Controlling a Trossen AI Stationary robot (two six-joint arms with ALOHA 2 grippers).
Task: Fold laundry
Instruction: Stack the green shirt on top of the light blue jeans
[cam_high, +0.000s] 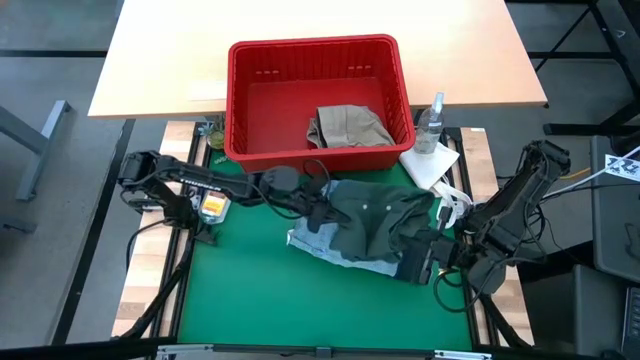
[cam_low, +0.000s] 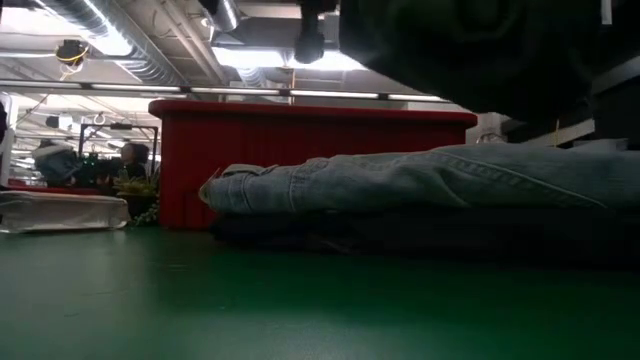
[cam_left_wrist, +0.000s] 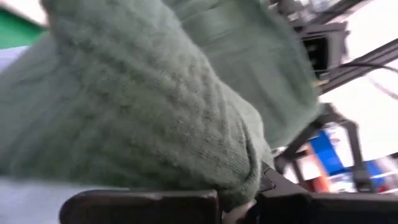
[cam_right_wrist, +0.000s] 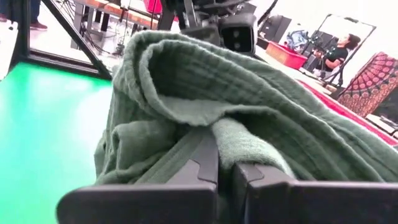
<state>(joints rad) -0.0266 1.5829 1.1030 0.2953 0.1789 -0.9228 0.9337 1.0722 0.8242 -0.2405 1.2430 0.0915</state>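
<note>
Here, green mat (cam_high: 260, 300) under laundry (cam_high: 375, 225); workshop room behind.

Bright ceiling lights (cam_low: 250, 58) glare in the low view; the left wrist view is blurred.

Both arms are dark, jointed and wrapped in loose black cables. The left arm (cam_high: 190, 185), beside the red basket (cam_high: 240, 110), is near a package with an orange-and-white label. The right gripper (cam_right_wrist: 225, 163) has flat black fingers.

A rumpled dark olive green garment (cam_high: 385, 215) hangs above light blue denim (cam_high: 345, 255), while a crumpled beige khaki piece (cam_high: 348, 126) lies apart.
</note>
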